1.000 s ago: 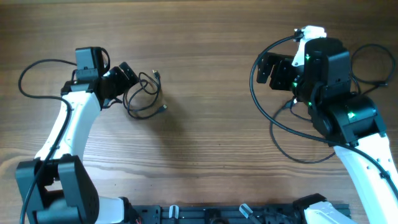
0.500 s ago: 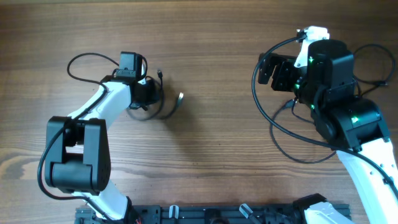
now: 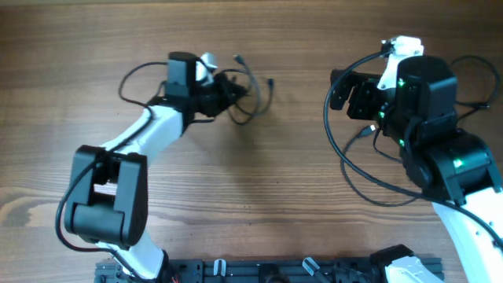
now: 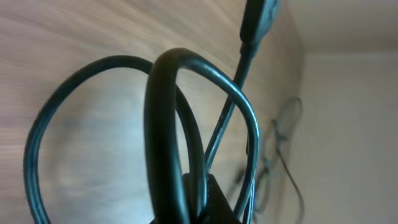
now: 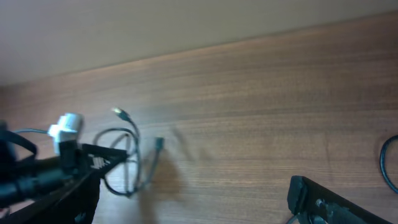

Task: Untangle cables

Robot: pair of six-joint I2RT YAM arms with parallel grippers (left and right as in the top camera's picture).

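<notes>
Between the shut fingers of the left gripper (image 3: 222,93), the cables (image 3: 250,88) are pinched as one bundle. Their loops fan out toward the middle of the table (image 3: 259,196), with the small plug ends free. Well apart on the far side, the right gripper (image 3: 351,88) stands with jaws wide, holding nothing. To do this step well, I judge the left should hold firm while the right takes a single outer loop, not the crossing, and draws it away gently.
</notes>
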